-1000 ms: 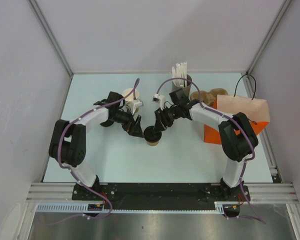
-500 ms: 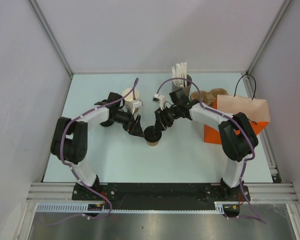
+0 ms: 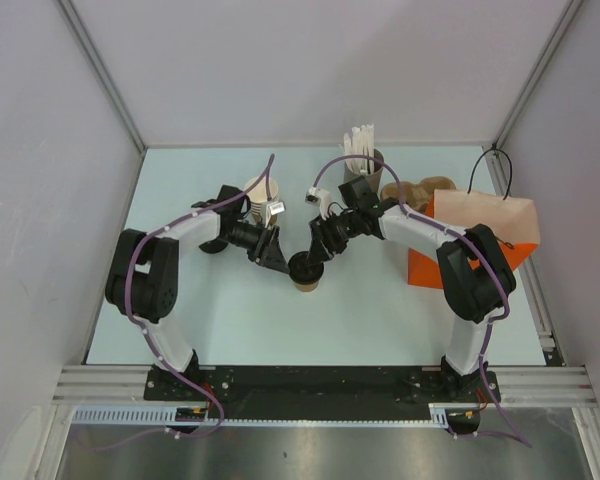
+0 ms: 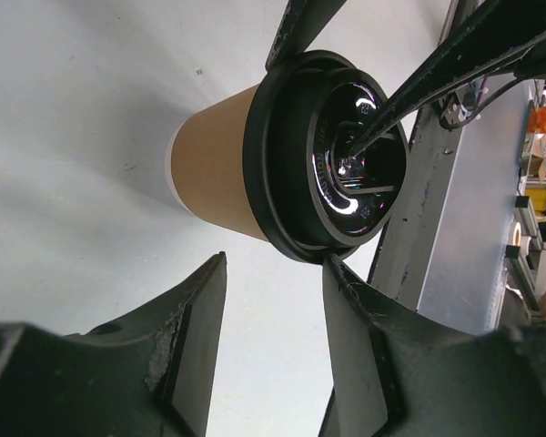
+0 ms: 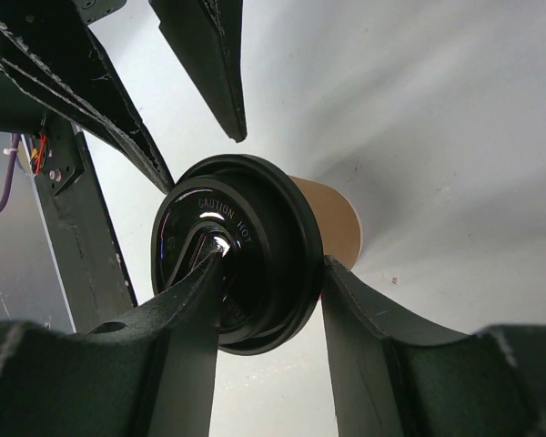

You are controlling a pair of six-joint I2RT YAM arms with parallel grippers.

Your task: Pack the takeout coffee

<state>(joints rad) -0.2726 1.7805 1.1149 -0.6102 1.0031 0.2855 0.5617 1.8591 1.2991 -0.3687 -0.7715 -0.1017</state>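
The takeout coffee (image 3: 305, 272), a tan paper cup (image 4: 214, 164) with a black lid (image 5: 255, 246), stands upright mid-table. My right gripper (image 3: 313, 257) is shut on its top. In the right wrist view one fingertip (image 5: 205, 264) presses into the lid's recess and the other (image 5: 337, 273) sits against the rim from outside. My left gripper (image 3: 278, 258) is beside the cup on its left, open, with only bare table between its jaws (image 4: 275, 264). Its right fingertip (image 4: 337, 269) touches the lid's rim.
An orange paper bag (image 3: 470, 240) stands open at the right. Behind it are brown items (image 3: 415, 190) and a holder of white sticks (image 3: 363, 150). A stack of lidless tan cups (image 3: 258, 192) and black lids (image 3: 214, 243) sit behind my left arm.
My left gripper's jaws have narrowed and its wrist has shifted slightly toward the cup. The right gripper and the cup have not moved.
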